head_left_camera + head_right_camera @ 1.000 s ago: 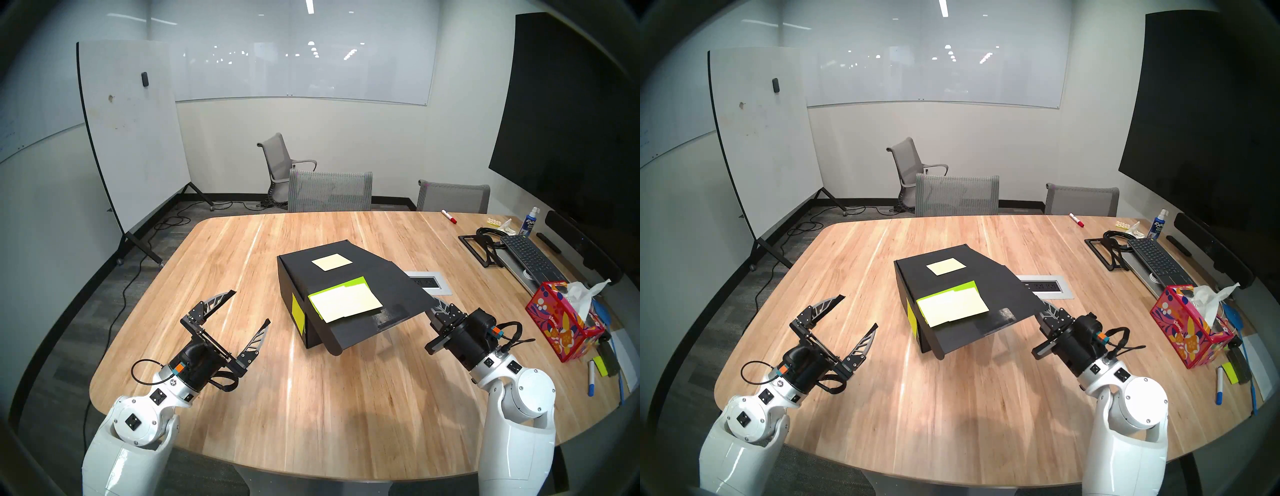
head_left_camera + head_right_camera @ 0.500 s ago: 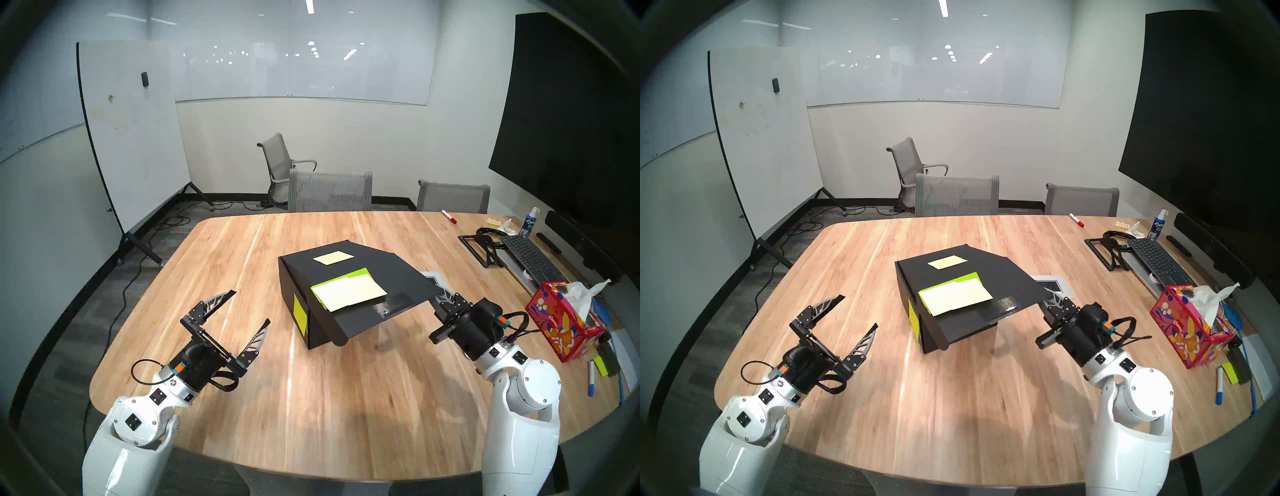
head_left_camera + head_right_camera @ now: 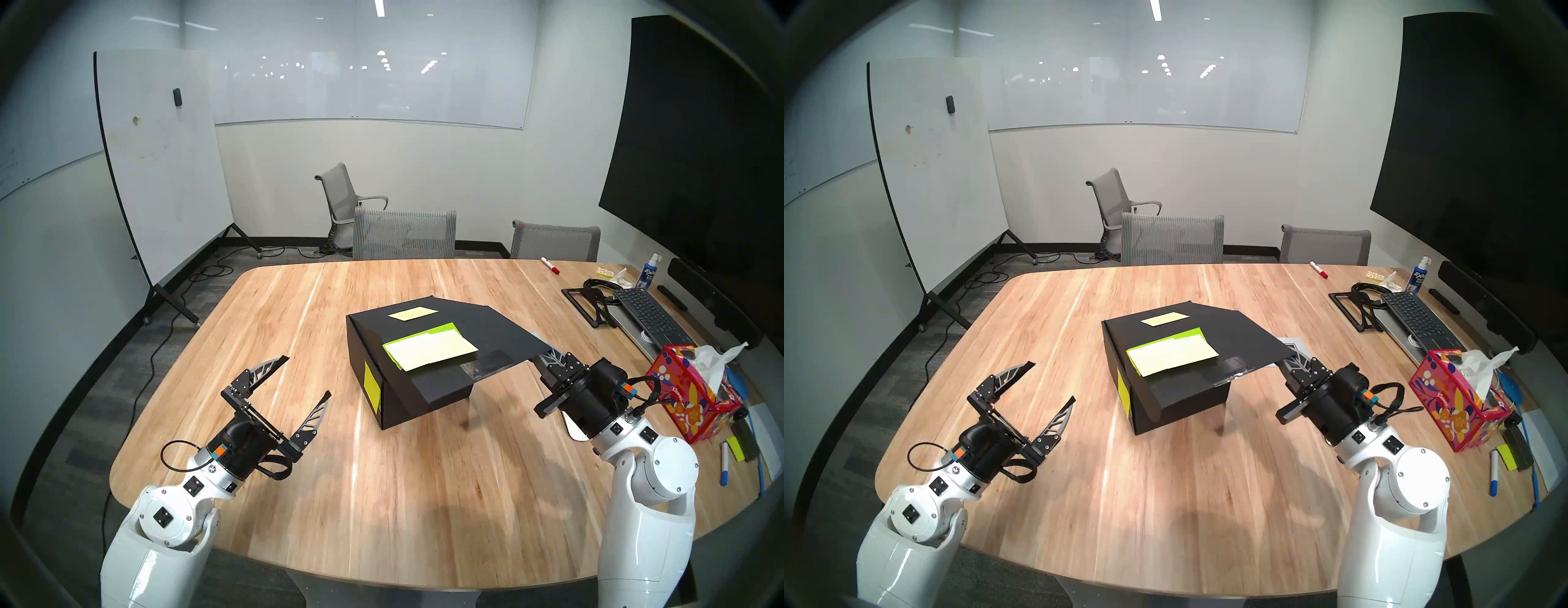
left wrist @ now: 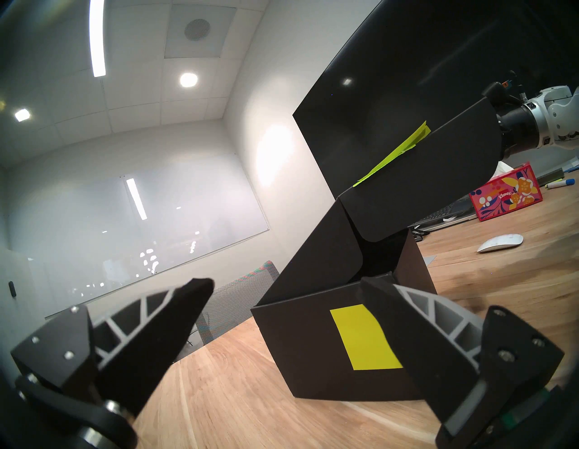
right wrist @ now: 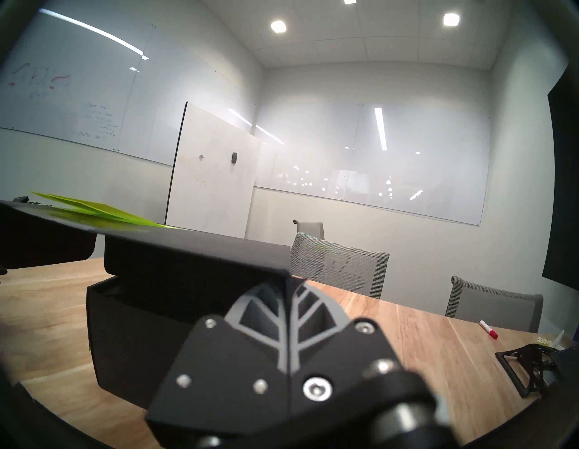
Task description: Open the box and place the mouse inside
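Observation:
The black box [image 3: 424,388] with yellow sticky notes [image 3: 430,350] stands mid-table. Its lid flap [image 3: 488,335] is raised at a slant, and my right gripper [image 3: 547,358] is shut on the flap's right corner. The right wrist view shows the fingers [image 5: 266,313] pinching the flap's edge [image 5: 194,250] above the box body [image 5: 141,329]. My left gripper [image 3: 307,375] hangs open and empty, left of the box. In the left wrist view the white mouse [image 4: 500,243] lies on the table beyond the box [image 4: 313,345]. The head views hide most of the mouse under my right gripper.
A red floral tissue box [image 3: 689,390], a keyboard [image 3: 649,316], a black stand [image 3: 587,303] and pens [image 3: 724,463] crowd the table's right side. A red marker [image 3: 550,265] lies at the far edge, with grey chairs [image 3: 405,233] behind.
My right gripper has moved up and to the right with the flap, raising the lid further. The box has shifted slightly right. The left arm has not moved.

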Tool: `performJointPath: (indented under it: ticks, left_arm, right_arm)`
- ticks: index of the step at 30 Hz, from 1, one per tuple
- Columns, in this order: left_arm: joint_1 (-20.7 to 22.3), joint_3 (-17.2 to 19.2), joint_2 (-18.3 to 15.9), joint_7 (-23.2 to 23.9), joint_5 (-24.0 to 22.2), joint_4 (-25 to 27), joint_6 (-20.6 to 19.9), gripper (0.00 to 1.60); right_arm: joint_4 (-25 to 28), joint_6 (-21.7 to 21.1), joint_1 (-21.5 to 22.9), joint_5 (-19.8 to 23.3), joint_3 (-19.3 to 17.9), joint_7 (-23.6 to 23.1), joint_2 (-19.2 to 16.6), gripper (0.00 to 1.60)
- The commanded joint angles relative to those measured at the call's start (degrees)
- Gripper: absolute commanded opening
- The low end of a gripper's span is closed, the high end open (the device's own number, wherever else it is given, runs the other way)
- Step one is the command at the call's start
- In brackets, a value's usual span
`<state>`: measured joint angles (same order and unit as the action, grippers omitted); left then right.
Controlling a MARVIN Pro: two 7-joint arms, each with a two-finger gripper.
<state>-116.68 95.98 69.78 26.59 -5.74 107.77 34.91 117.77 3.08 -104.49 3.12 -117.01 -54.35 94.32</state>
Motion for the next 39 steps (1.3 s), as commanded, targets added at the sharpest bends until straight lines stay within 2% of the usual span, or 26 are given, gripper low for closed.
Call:
performJointPath:
  ticks: [1,8,19,28,39]
  left_arm:
    - [0.08,-0.08,-0.11,0.15,0.02,1.22,0.19,1.60]
    - [0.08,-0.08,-0.11,0.16,0.02,1.22,0.19,1.60]
    - [0.08,-0.07,-0.09,0.18,0.02,1.24,0.18,1.60]
    - [0.07,-0.06,-0.08,0.19,0.02,1.25,0.17,1.60]
    - [0.09,-0.05,-0.06,0.21,0.02,1.22,0.19,1.60]
  right_arm:
    - [2.94,-0.51,0.76,-0.14,0.84,0.22,0.31,0.00]
    - [4.08,-1.16,0.98,-0.76,2.18,1.20,0.42,0.00]
    - [3.00,-1.27,1.95,-1.40,4.44,3.83,0.09,0.00]
    - [2.88,-0.41,1.40,-1.14,5.32,4.54,0.27,0.00]
    - [3.46,-1.37,3.56,-1.51,5.44,4.95,-0.49,0.00]
